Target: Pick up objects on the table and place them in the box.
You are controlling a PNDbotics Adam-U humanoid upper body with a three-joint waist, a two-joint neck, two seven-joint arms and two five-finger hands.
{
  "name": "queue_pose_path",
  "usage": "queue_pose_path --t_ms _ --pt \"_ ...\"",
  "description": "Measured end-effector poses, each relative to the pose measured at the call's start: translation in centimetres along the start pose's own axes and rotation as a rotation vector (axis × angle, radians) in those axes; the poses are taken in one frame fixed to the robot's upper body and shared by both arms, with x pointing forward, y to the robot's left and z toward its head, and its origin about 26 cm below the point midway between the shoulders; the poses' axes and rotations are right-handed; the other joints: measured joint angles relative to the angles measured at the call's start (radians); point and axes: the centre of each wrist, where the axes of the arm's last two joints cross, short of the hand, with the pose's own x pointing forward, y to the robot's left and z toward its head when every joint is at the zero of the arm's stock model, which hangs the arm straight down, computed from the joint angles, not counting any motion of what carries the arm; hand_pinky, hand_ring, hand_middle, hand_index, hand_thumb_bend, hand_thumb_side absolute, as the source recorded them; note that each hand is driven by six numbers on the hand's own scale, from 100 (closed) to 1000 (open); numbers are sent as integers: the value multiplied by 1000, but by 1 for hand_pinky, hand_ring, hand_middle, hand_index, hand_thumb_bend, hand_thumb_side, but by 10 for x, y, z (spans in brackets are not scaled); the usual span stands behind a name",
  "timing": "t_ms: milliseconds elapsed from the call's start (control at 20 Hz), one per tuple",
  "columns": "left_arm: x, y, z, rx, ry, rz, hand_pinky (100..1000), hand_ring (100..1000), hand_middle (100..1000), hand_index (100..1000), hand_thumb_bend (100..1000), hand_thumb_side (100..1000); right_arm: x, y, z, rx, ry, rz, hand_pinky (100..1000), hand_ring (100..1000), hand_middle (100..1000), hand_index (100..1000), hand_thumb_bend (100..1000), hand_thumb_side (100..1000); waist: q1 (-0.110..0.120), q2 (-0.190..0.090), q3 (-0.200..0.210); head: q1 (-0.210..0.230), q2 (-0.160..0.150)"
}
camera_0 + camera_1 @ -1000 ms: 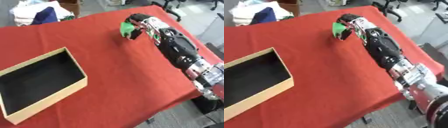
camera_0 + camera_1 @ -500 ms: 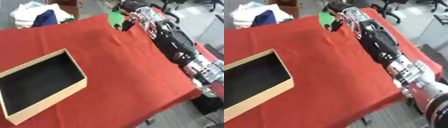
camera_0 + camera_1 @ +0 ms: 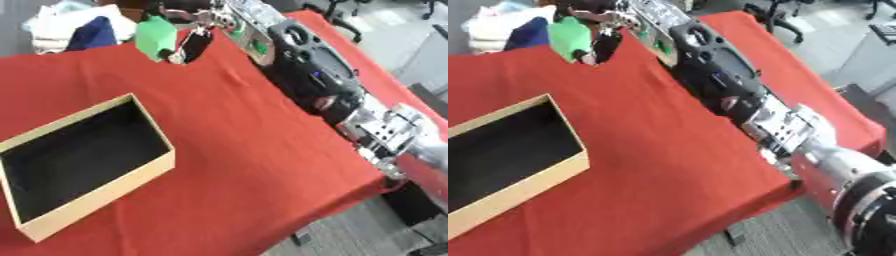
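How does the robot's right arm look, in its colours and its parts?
The right arm is bulky, with glossy black shells and round joint covers. Nearer the shoulder comes a silver metal section with ribbed parts. Towards the right hand the casing is silver with small green marks.

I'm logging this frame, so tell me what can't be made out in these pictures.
- Right robot hand: blurred and cut by the top edge in both views; its hold on the green object is unclear.
- Green object: blurred, kind unclear.
- Box: left end cut off in the right eye view.
- Left robot hand: not shown.
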Motion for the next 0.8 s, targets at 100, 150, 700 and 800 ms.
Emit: queue_pose_path --t_ms 100,150,700,800 --pt "0 -1 0 -3 1 1 689 635 607 763 100 629 15 -2 -8 20 -53 11 754 753 624 809 100 306 0 0 1 -2 0" --pt "0 -1 0 -3 1 2 689 635 607 763 100 629 21 -2 -12 32 -75 13 754 753 625 810 100 307 0 0 1 -4 0" --pt "0 -1 0 -5 3 6 689 635 607 763 100 631 66 3 -36 111 -214 71 767 768 683 848 100 343 0 0 4 -12 5" --pt "0 -1 0 -5 3 6 689 635 607 763 100 632 71 5 -39 117 -228 81 772 775 715 862 100 356 0 0 4 -14 7"
